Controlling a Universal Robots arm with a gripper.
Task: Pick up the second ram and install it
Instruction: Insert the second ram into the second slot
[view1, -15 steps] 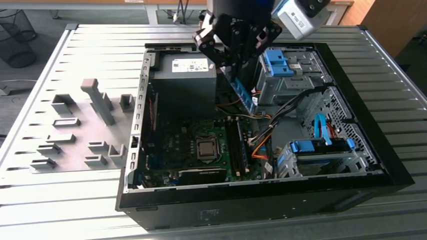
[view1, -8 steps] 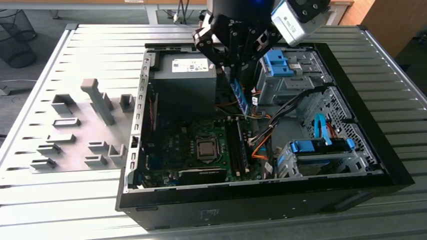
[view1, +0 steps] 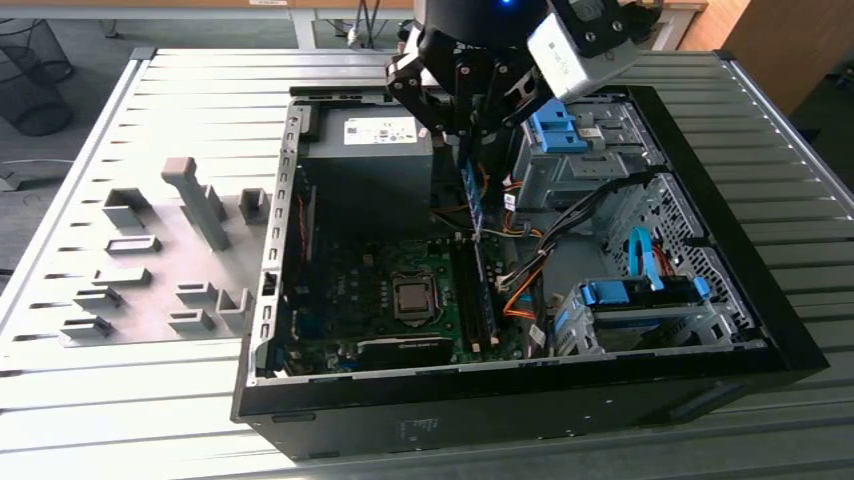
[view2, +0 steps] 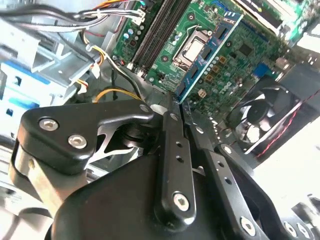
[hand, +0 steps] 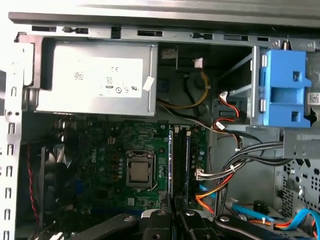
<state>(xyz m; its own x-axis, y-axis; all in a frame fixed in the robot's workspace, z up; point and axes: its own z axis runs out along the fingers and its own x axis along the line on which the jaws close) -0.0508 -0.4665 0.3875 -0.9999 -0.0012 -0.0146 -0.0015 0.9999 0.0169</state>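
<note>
Black gripper (view1: 467, 130) holding the second ram (view1: 471, 190), a long, thin, flat blue memory board, above the open black computer case (view1: 747, 300).
Fingers (view2: 172, 165) clamp the board's upper edge; it hangs over the green motherboard (hand: 125, 145), beside the dark memory slots (hand: 181, 165).

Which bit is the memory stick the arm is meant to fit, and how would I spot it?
Find the open black computer case with the green motherboard inside. Above the board hangs the black gripper, shut on the second ram. It is a thin, flat blue strip hanging down from the gripper, unlike the chunky light-blue drive clips nearby.
</note>
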